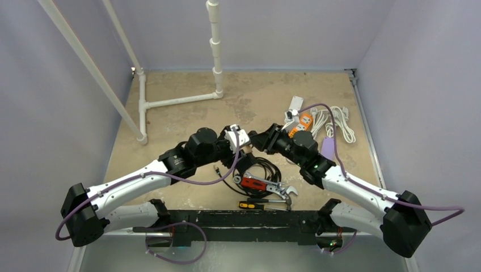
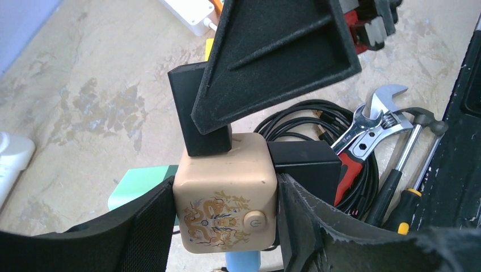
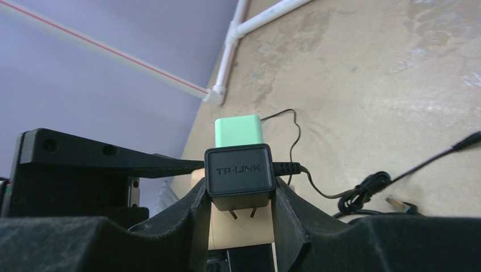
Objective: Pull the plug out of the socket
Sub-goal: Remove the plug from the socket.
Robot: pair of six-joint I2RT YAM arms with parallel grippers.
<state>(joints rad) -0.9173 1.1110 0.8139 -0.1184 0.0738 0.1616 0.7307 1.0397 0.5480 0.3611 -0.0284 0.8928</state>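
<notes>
The socket (image 2: 226,187) is held clamped in the left claw (image 1: 233,139) above the middle of the tabletop (image 1: 255,96) while the black plug (image 3: 240,170), prongs partly bared, is gripped by the right claw (image 1: 254,139), a steady straight pull apart judged the next need.

White pipe frame (image 1: 170,102) rear left; white extension cord (image 1: 339,126) rear right; red-handled wrench (image 1: 262,184), screwdriver (image 1: 248,205) near front.
</notes>
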